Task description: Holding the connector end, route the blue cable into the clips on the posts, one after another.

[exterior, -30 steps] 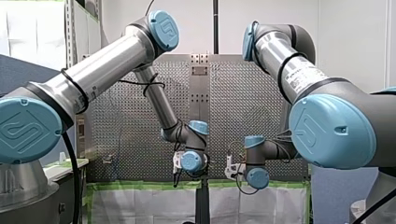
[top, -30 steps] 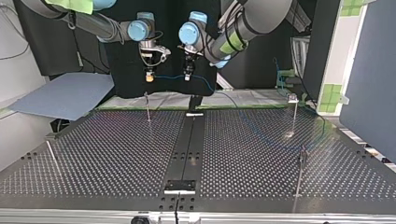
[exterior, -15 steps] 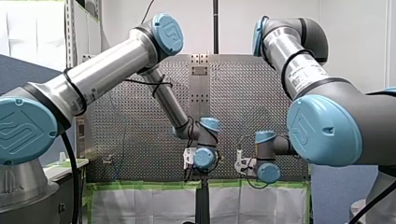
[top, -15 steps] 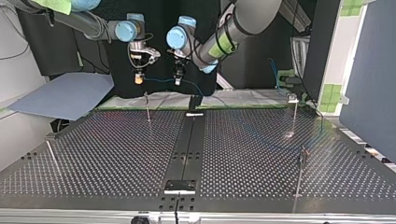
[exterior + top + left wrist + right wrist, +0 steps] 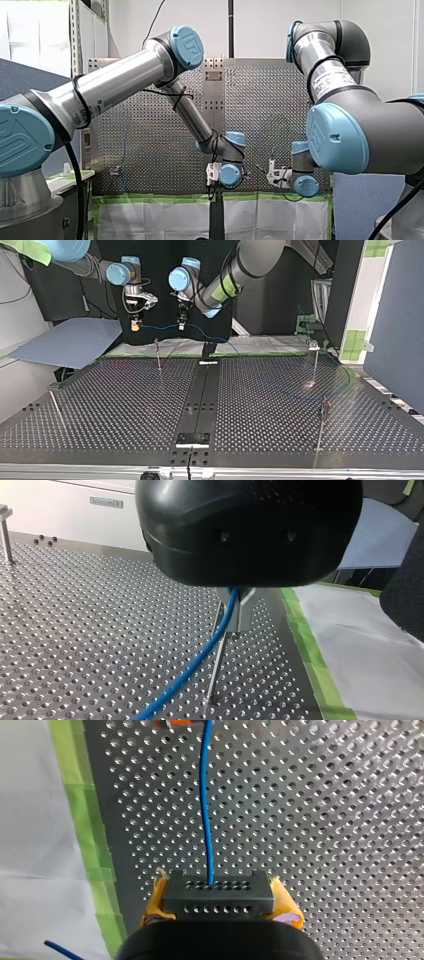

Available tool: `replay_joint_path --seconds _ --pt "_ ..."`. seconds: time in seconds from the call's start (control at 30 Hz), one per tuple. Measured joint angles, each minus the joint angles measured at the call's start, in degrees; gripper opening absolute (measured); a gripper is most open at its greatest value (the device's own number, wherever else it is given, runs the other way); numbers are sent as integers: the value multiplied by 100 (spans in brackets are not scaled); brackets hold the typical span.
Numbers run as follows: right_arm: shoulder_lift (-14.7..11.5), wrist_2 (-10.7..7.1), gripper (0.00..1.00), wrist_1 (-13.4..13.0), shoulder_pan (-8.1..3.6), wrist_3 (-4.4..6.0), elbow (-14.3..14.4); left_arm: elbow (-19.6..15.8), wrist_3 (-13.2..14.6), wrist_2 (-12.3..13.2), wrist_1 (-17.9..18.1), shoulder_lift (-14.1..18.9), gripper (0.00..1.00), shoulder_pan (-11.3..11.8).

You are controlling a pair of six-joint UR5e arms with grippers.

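My right gripper (image 5: pixel 218 906) closed on a black connector (image 5: pixel 218 892), yellow pads (image 5: pixel 284 904) pressed against its two short ends. From the connector's face, a blue cable (image 5: pixel 204 795) running straight ahead above the perforated table (image 5: pixel 325 820), with a strip of green tape (image 5: pixel 82 795) along the table's edge to one side.

My left gripper (image 5: pixel 237 615), black with metal fingers (image 5: pixel 246 611), shut around the same cable further along its length. Cable dropping out from between those fingers and slanting down toward the table. Just below the fingers, a thin upright post (image 5: pixel 216 670) standing in the table, very close to the cable; touching or apart, impossible to tell.

In the top view, both grippers pointing down, side by side, raised above the far edge: right gripper at the view's left, left gripper just beside it toward the middle. Between them, a short stretch of cable strung almost level. Beyond the left gripper, the rest of the cable sloping down to the table and sweeping in a wide curve through the view's right half, toward a tall post (image 5: pixel 315 365) with a clip (image 5: pixel 313 345) on top near the far right corner. Cable in that clip or not: too small to tell. Two more posts near the front edge, one upright at the right (image 5: pixel 322 422), one leaning at the left (image 5: pixel 55 407).
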Motion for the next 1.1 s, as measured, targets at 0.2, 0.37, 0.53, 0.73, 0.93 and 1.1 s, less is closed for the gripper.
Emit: replay_joint_path --seconds 0.2,0.37,0.53,0.73,0.93,1.1 --pt "2 -295 0 -6 -88 62 -26 8 -1 -174 35 -2 0 -46" --pt "2 -382 0 63 -102 -40 -25 138 -7 -150 2 -113 0 -82" --pt "3 -575 0 89 -98 -151 -25 422 -35 -225 -257 -395 0 -205" --pt "3 -744 0 194 -104 -295 -34 785 -90 -366 -466 -687 0 -257" --pt "2 -867 0 306 -115 -379 -82 1125 -104 -439 -472 -736 0 -247" --pt "3 -896 0 448 -212 -451 -159 1216 -109 -436 -459 -757 0 -243"
